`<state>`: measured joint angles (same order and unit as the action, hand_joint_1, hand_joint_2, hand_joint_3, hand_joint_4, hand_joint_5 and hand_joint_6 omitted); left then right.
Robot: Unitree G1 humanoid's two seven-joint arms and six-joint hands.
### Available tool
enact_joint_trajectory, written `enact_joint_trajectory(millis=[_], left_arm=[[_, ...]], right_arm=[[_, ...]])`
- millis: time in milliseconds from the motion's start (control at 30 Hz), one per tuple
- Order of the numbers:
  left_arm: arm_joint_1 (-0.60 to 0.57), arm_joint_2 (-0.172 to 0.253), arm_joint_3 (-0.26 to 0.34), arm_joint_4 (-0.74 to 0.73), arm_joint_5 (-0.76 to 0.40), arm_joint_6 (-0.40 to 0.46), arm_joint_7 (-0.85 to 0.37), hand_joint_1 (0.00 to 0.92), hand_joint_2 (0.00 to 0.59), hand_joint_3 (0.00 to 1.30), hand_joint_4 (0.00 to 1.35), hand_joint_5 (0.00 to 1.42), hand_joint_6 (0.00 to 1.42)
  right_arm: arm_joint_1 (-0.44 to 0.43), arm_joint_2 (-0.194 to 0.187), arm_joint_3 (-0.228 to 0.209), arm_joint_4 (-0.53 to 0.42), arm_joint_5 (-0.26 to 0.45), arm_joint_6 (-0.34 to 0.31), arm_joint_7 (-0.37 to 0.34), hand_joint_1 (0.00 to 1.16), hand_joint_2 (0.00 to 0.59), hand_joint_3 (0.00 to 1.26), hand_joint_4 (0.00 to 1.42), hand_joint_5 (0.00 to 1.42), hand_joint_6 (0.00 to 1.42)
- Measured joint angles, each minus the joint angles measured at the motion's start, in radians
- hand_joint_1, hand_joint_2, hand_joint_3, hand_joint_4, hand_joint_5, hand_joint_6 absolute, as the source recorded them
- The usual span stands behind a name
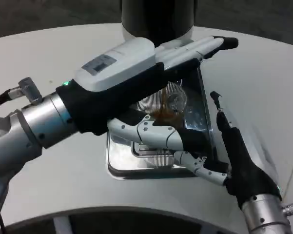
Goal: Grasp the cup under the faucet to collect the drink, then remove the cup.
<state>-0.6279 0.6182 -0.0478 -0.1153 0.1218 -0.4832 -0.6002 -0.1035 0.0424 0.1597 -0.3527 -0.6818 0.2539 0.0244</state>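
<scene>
Near the centre of the frame stands the clear cup (173,103) on the metal drip tray (118,163), with brown drink in its lower part. The dark dispenser (158,19) rises behind it at the top centre. The left hand (136,73) comes in from the left, and its fingers (200,48) lie straight and close together above the cup. Whether it grips the cup I cannot tell. The right hand (219,146) is in the lower right, at the tray's right edge, with its fingers spread and nothing in them.
</scene>
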Motion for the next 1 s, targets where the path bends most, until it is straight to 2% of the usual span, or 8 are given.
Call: enact_joint_trajectory(millis=[233, 467, 767, 1000], left_arm=[[0.009, 0.009, 0.004, -0.008, -0.004, 0.001, 0.001, 0.000, 0.131, 0.04, 0.00, 0.09, 0.04], [0.015, 0.014, 0.007, -0.014, -0.012, 0.003, 0.001, 0.000, 0.132, 0.04, 0.00, 0.10, 0.04], [0.025, 0.031, 0.010, -0.021, -0.032, 0.010, 0.001, 0.000, 0.132, 0.04, 0.00, 0.09, 0.04], [0.026, 0.034, 0.011, -0.021, -0.034, 0.010, 0.001, 0.000, 0.133, 0.04, 0.00, 0.09, 0.04]], right_arm=[[-0.055, -0.015, 0.003, 0.043, 0.041, 0.000, -0.035, 0.67, 0.192, 0.00, 0.00, 0.00, 0.01], [-0.085, -0.016, 0.025, 0.089, 0.068, 0.000, -0.044, 0.70, 0.180, 0.00, 0.00, 0.00, 0.00], [-0.129, -0.013, 0.029, 0.163, 0.104, -0.003, -0.088, 0.72, 0.182, 0.00, 0.00, 0.00, 0.00], [-0.171, -0.013, 0.025, 0.226, 0.150, -0.041, -0.123, 0.72, 0.180, 0.00, 0.00, 0.00, 0.00]])
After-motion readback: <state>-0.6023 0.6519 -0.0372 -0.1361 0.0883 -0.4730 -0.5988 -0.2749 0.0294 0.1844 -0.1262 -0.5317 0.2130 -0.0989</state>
